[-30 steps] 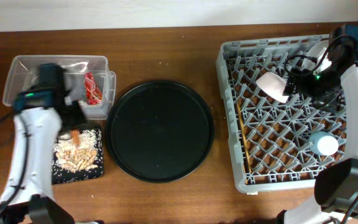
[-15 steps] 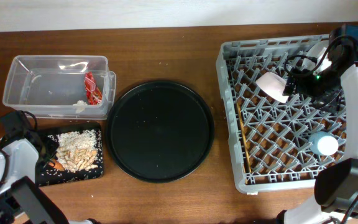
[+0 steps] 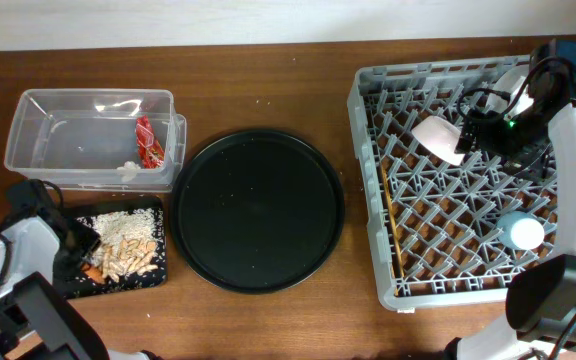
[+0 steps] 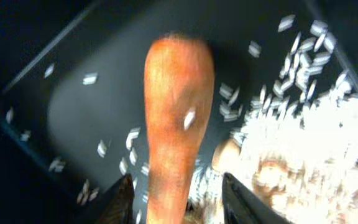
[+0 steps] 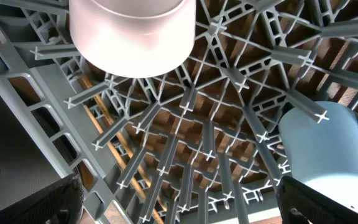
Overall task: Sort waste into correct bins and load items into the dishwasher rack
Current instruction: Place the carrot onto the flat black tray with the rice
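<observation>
My left gripper [image 3: 76, 252] [image 4: 179, 202] is open at the left end of the black shallow tray [image 3: 158, 272] [image 4: 92, 112]. The orange carrot [image 3: 90, 265] [image 4: 176, 124] lies on the tray between its fingers, with a gap on each side. Beige food scraps [image 3: 126, 245] [image 4: 316, 143] are heaped beside it. The red wrapper [image 3: 145, 140] lies in the clear tub [image 3: 78, 150]. My right gripper [image 3: 473, 135] [image 5: 179, 199] is open and empty over the dishwasher rack [image 3: 368, 120] [image 5: 204, 143]. The rack holds the white bowl [image 3: 438, 138] [image 5: 132, 31], blue cup [image 3: 521, 232] [image 5: 322, 146], chopsticks [image 3: 390, 215] [image 5: 114, 134] and pale plate [image 3: 511, 80].
A large round black tray [image 3: 258, 210] sits mid-table between the bins and the rack. The clear tub stands just behind the black shallow tray. My right arm reaches over the rack's right side.
My left arm has swung from over the tub and tray back to the tray's left end. The carrot now lies at the tray's lower left. The right arm has not moved.
</observation>
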{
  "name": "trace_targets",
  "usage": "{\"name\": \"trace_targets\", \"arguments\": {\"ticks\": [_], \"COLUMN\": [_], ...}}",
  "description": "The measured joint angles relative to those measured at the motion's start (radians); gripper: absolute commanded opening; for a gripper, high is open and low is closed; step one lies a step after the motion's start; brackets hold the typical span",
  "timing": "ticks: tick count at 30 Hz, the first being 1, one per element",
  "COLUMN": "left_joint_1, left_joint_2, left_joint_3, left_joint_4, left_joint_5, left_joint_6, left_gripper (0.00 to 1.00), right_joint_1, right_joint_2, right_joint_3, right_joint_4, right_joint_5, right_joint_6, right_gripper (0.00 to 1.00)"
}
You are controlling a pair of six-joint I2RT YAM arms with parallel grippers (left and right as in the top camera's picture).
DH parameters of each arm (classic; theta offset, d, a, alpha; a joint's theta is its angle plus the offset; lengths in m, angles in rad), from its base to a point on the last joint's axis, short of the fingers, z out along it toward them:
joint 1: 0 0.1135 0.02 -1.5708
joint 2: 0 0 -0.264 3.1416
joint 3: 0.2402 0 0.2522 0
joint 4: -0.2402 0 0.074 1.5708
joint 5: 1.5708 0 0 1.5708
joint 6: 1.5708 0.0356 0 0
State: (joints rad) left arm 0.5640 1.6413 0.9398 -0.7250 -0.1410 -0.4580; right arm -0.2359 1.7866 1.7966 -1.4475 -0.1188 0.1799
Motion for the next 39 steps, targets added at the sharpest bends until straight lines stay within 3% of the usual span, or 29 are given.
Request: {"name": "trace_targets", "arguments": {"ticks": [5,6,8,12,19,28,33,39], "left_joint_1": [0.000,0.000,0.000,0.001,0.081,0.114,0.114,0.114], "left_joint_2": [-0.068,-0.096,-0.133,-0.140,-0.140,-0.140,-0.187,-0.397], "left_joint_3": [0.110,0.117,0.119,0.035,-0.150,-0.162,-0.082,-0.021], "left_joint_4": [-0.259,-0.315,-0.409,-0.386,-0.255,-0.218,-0.284,-0.443], "left_joint_5": [0.066,0.090,0.113,0.127,0.136,0.108,0.108,0.085], "left_joint_6": [0.000,-0.004,-0.023,-0.103,-0.183,-0.190,-0.163,-0.147], "left_gripper": [0.55,0.48,0.20,0.01,0.01,0.00,0.00,0.00], "right_joint_1": [0.000,0.000,0.000,0.000,0.000,0.000,0.000,0.000], "right_joint_2": [0.000,0.000,0.000,0.000,0.000,0.000,0.000,0.000], "right_joint_3": [0.000,0.000,0.000,0.000,0.000,0.000,0.000,0.000], "right_joint_4": [0.000,0.000,0.000,0.000,0.000,0.000,0.000,0.000], "right_joint_5": [0.000,0.000,0.000,0.000,0.000,0.000,0.000,0.000], "right_joint_6": [0.000,0.000,0.000,0.000,0.000,0.001,0.000,0.000], "right_gripper": [0.99,0.99,0.99,0.99,0.99,0.99,0.99,0.98]}}
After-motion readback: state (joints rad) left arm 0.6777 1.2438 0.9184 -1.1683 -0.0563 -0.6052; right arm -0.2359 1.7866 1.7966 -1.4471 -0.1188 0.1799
